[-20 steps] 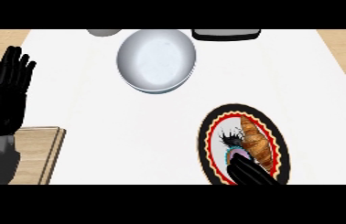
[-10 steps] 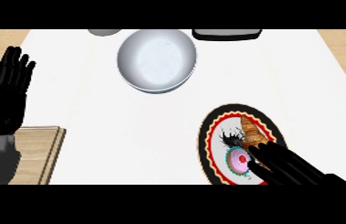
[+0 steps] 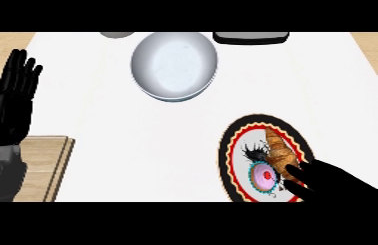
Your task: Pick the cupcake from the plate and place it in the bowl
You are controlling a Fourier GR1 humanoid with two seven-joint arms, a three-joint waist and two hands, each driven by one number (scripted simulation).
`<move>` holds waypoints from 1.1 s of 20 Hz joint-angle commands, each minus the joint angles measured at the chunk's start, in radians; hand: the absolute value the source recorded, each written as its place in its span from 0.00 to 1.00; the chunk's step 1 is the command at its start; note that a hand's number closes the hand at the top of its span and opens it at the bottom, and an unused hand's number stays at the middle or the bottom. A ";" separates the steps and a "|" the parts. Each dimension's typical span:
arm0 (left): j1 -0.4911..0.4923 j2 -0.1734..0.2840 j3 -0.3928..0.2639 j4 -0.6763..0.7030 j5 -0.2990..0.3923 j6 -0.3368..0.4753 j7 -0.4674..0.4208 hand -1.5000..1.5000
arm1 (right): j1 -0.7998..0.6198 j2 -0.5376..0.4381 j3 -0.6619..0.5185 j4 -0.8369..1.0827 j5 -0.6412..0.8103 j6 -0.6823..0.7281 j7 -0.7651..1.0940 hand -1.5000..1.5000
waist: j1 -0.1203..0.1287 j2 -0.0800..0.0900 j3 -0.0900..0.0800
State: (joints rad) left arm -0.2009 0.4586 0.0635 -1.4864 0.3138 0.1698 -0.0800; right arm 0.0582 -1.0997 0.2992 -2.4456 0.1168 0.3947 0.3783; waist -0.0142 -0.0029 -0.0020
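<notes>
The cupcake point(image 3: 263, 176), pink on top with a teal wrapper, sits on the patterned plate point(image 3: 230, 154) at the lower right, beside a croissant point(image 3: 279, 150). My right hand point(image 3: 331, 183) is at the plate's right side, its fingertips next to the cupcake and over the croissant's lower end; its fingers are spread and not closed round anything. The white bowl point(image 3: 175, 64) stands at the top centre with nothing in it. My left hand point(image 3: 18, 96) rests open at the left edge, fingers up.
A wooden board point(image 3: 46, 164) lies at the lower left. A dark tray point(image 3: 250, 37) and a grey object point(image 3: 117, 34) sit at the counter's far edge. White counter lies between the bowl and the plate.
My right hand has drawn back to the right, uncovering the cupcake it hid a second ago. The left hand has not moved.
</notes>
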 commanded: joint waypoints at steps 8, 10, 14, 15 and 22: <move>0.011 -0.030 0.011 -0.091 -0.045 -0.015 0.082 0.50 | -0.065 0.151 -0.010 0.013 0.023 0.189 0.111 0.00 | 0.018 0.001 0.002; -0.009 -0.036 0.036 -0.028 -0.058 -0.027 0.039 0.50 | -0.099 0.240 0.088 0.071 0.119 0.188 0.115 0.00 | 0.018 0.003 0.002; -0.091 -0.026 0.062 0.022 -0.060 -0.037 0.081 0.50 | -0.032 0.289 0.112 0.104 0.230 0.198 0.048 0.00 | 0.008 0.003 0.003; -0.061 -0.032 0.081 0.076 -0.046 -0.089 0.016 0.50 | -0.065 0.310 0.056 0.096 0.169 0.225 0.094 0.00 | 0.010 0.003 0.002; -0.057 -0.056 0.093 0.071 -0.069 -0.112 -0.008 0.50 | -0.075 0.397 0.088 0.321 0.382 0.200 -0.123 0.00 | 0.014 0.003 0.002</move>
State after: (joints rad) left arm -0.2438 0.3995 0.1301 -1.4554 0.2424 0.0997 -0.0562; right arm 0.0028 -0.7452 0.3985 -2.2112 0.4307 0.5874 0.3365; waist -0.0013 0.0000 0.0004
